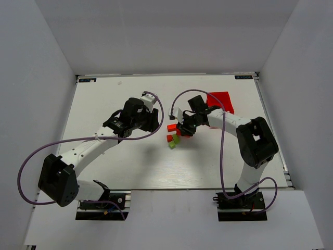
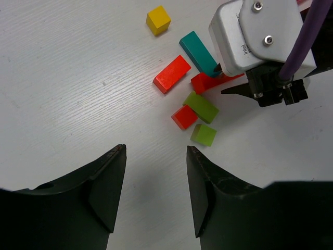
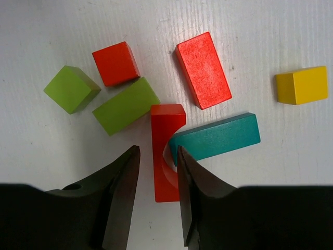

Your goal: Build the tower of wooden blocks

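The wood blocks lie loose and flat on the white table (image 1: 130, 161); no tower stands. In the right wrist view I see a red arch block (image 3: 165, 177), a teal bar (image 3: 216, 136), a red bar (image 3: 203, 70), a red cube (image 3: 116, 63), a lime bar (image 3: 126, 105), a lime cube (image 3: 71, 88) and a yellow cube (image 3: 302, 85). My right gripper (image 3: 158, 151) is open and straddles the red arch block, with a gap on its left side. My left gripper (image 2: 156, 151) is open and empty, well above the table.
A larger red bin (image 1: 220, 101) stands at the back right, behind the right arm. The right wrist's camera housing (image 2: 255, 36) hangs over the block cluster (image 1: 173, 138) in the left wrist view. White walls enclose the table.
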`<state>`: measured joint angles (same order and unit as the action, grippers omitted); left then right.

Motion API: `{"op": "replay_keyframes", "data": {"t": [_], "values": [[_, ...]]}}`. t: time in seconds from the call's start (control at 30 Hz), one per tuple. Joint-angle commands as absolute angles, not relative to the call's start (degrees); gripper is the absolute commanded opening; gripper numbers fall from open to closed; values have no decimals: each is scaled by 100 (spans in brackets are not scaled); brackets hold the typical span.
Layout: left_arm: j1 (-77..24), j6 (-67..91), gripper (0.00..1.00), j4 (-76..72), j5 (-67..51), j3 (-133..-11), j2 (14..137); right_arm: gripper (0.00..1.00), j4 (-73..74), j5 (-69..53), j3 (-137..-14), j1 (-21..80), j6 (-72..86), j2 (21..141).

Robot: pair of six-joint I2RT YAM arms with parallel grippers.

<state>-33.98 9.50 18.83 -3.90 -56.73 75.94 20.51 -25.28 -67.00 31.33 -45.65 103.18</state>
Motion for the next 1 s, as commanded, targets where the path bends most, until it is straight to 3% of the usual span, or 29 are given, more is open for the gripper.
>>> {"op": "replay_keyframes", "data": {"t": [0.0, 0.2, 0.33, 0.6, 0.97], "values": [[-3428, 976, 60, 1811, -475, -5643, 7348, 41, 2066, -2453, -6864, 3208, -4623, 10433], [-3428, 976, 60, 1811, -475, -5590, 7348, 41, 1969, -2277, -6829, 3261, -4614, 10485], [-3428, 976, 60, 1811, -475, -5590, 7348, 26, 1890, -2197, -6785, 3261, -4597, 10459], [-3428, 976, 60, 1811, -360, -5590, 7295, 11, 1942, -2285, -6820, 3235, -4571, 10108], [-3428, 976, 60, 1601, -666, -5476, 7189, 7, 2645, -3611, -7399, 3050, -4157, 9792]]}}
